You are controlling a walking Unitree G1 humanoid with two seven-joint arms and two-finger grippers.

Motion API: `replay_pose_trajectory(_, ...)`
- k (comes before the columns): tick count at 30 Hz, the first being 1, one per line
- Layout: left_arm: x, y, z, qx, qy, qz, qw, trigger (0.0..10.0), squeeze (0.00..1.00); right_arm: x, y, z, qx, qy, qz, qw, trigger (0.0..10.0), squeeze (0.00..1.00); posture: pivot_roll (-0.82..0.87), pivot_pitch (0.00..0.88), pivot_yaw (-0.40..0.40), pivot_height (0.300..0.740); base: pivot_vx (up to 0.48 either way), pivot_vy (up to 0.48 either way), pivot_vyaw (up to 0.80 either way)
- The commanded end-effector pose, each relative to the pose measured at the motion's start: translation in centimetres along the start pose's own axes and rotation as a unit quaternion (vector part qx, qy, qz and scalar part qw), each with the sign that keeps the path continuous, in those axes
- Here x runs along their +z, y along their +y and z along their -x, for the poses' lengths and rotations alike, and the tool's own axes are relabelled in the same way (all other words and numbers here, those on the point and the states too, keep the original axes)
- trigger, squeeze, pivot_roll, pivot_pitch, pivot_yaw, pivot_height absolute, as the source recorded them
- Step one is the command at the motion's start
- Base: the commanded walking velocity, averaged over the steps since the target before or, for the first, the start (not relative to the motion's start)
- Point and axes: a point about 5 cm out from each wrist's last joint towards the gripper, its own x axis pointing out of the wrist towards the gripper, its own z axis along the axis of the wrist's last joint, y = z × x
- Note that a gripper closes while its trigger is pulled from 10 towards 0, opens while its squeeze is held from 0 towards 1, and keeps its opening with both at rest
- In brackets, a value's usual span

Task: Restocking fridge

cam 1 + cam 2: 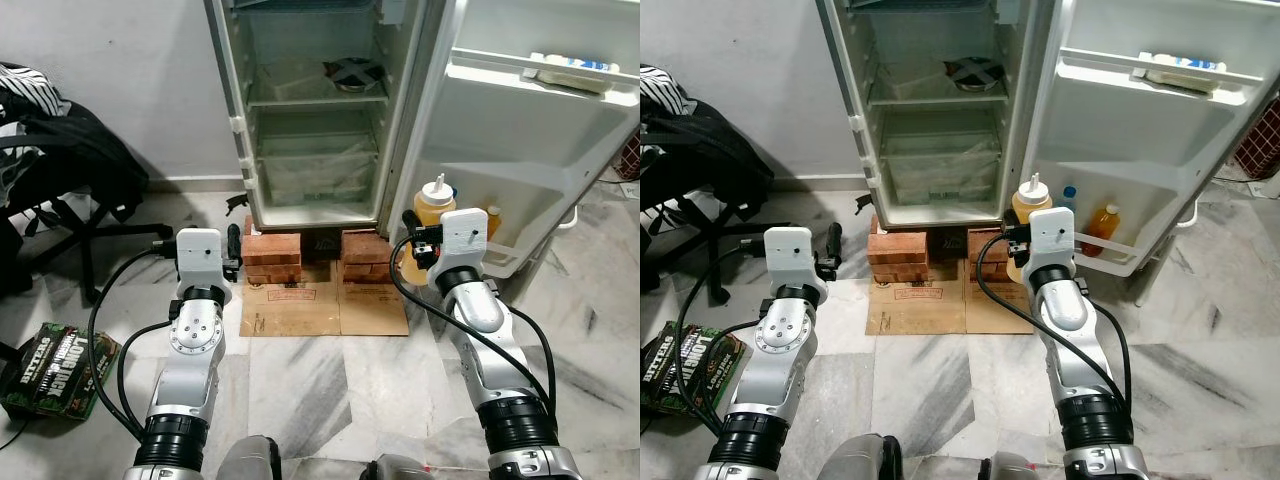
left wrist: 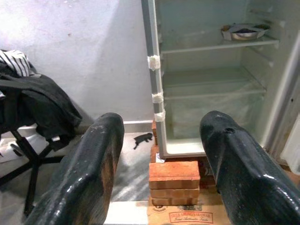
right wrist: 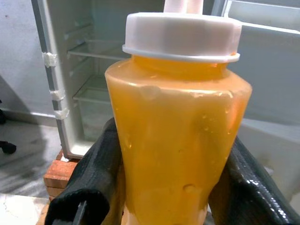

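A yellow squeeze bottle with a white cap and nozzle stands upright in my right gripper, whose black fingers are shut on its lower body. I hold it low in front of the open fridge, beside the door's bottom shelf. My left gripper is open and holds nothing. It is raised on the left, facing the fridge's left wall and the bricks.
The fridge stands on bricks with flattened cardboard in front. A metal bowl sits on an upper shelf. An orange bottle stands in the door's bottom shelf. An office chair with dark clothes and a box are on the left.
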Motion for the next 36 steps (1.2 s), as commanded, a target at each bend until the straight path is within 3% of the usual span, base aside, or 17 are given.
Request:
replay_pose_trajectory(1, 0.22, 0.25, 0.08, -0.004, -0.007, 0.002, 1.0, 10.0, 0.0, 1.08, -0.43, -0.15, -0.009, -0.025, -0.002, 1.0, 10.0, 0.0, -0.02, 0.073, 0.009, 0.74, 0.0, 0.0, 0.0)
replay_pose_trajectory(7, 0.31, 0.16, 0.06, -0.01, -0.009, 0.004, 1.0, 10.0, 0.0, 1.24, -0.48, -0.2, -0.01, -0.029, -0.005, 1.0, 10.0, 0.0, -0.02, 0.07, 0.01, 0.74, 0.0, 0.0, 0.0)
replay_pose_trajectory(27, 0.34, -0.04, 0.02, -0.02, -0.012, 0.004, 1.0, 10.0, 0.0, 0.91, -0.7, -0.26, -0.014, -0.019, 0.002, 1.0, 10.0, 0.0, -0.02, 0.062, 0.011, 0.74, 0.254, 0.0, 0.0)
replay_pose_trajectory(36, 0.2, -0.12, 0.04, -0.017, -0.006, 0.006, 1.0, 10.0, 0.0, 0.82, -0.61, -0.24, -0.014, -0.017, -0.003, 1.0, 10.0, 0.0, -0.02, 0.066, 0.013, 0.74, 0.0, 0.0, 0.0)
